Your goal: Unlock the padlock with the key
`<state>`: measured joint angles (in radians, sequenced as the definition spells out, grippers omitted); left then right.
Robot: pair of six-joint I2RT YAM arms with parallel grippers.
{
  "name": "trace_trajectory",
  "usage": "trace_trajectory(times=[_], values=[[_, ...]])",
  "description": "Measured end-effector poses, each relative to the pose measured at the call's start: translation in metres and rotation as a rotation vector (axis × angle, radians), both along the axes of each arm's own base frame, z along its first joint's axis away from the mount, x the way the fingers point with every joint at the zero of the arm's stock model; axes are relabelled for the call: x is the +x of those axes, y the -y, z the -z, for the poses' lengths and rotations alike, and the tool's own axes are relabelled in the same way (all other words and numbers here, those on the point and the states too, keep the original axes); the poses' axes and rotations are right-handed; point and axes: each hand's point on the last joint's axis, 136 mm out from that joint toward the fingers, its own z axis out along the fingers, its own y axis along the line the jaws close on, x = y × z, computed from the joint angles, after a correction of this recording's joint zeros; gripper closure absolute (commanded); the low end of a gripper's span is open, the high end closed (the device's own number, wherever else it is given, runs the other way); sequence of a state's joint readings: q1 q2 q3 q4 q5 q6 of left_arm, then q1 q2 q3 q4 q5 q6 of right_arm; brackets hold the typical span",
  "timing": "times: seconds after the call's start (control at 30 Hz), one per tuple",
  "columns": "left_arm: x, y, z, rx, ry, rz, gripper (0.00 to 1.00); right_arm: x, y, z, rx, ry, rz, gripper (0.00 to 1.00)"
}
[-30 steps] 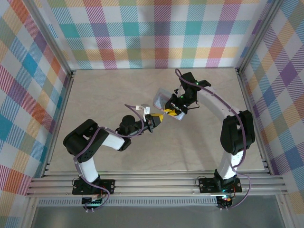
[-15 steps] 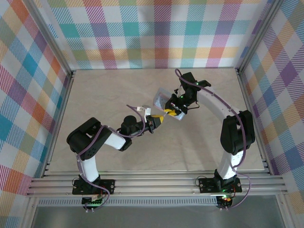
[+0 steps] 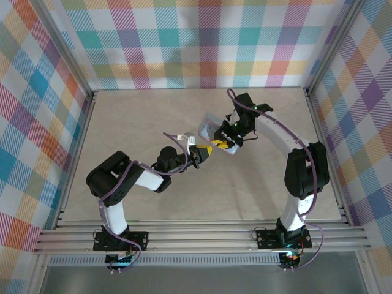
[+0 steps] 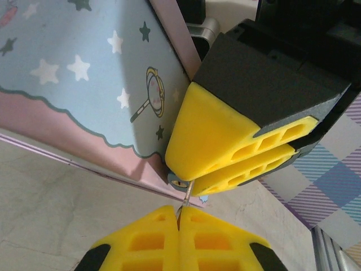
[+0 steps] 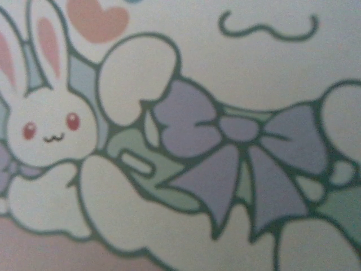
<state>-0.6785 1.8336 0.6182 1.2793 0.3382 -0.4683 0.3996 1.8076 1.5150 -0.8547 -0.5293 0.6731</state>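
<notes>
My left gripper [image 4: 180, 213] is shut on the key [image 4: 185, 196]. Only its thin metal blade shows, rising from between the yellow pads. The blade tip meets the small grey-blue padlock [image 4: 178, 181] at its keyhole. The padlock peeps out from under the yellow fingers [image 4: 220, 132] of my right gripper [image 3: 222, 143], which are shut on the diary's edge. The lock hangs at the edge of a pink and blue cartoon diary [image 4: 84, 73], lifted off the table. The diary's bunny-and-bow cover [image 5: 180, 135] sits close before the right wrist camera. From above, my left gripper [image 3: 206, 150] points up-right at the right one.
The beige table [image 3: 153, 116] is bounded by an aluminium frame and plaid walls. A white connector on a purple cable [image 3: 181, 139] sticks up just left of my left gripper. The metal rail [image 3: 196, 236] runs along the near edge.
My left arm has crept slightly to the right, bringing the key closer to the padlock. The right arm and diary have barely moved.
</notes>
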Motion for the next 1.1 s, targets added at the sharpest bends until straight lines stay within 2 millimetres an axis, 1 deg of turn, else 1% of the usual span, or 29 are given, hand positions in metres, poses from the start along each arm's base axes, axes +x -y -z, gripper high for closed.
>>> trace_trajectory(times=[0.37,0.5,0.77,0.97,1.1], values=[[0.000,0.001,0.009,-0.005,-0.011,0.005,1.00,0.001,0.001,0.001,-0.008,0.002,0.004,1.00],[-0.002,-0.002,0.015,0.008,-0.027,0.000,1.00,0.001,0.001,0.001,-0.008,0.002,0.004,1.00],[-0.002,-0.002,0.015,0.008,-0.027,0.000,1.00,0.000,0.001,0.001,-0.006,0.000,0.003,1.00],[0.000,0.000,0.013,0.003,-0.026,0.000,1.00,-0.003,0.001,0.005,0.000,-0.017,0.000,1.00],[0.002,0.001,0.012,0.002,-0.025,0.000,1.00,-0.002,0.001,0.004,0.004,-0.011,0.001,1.00]])
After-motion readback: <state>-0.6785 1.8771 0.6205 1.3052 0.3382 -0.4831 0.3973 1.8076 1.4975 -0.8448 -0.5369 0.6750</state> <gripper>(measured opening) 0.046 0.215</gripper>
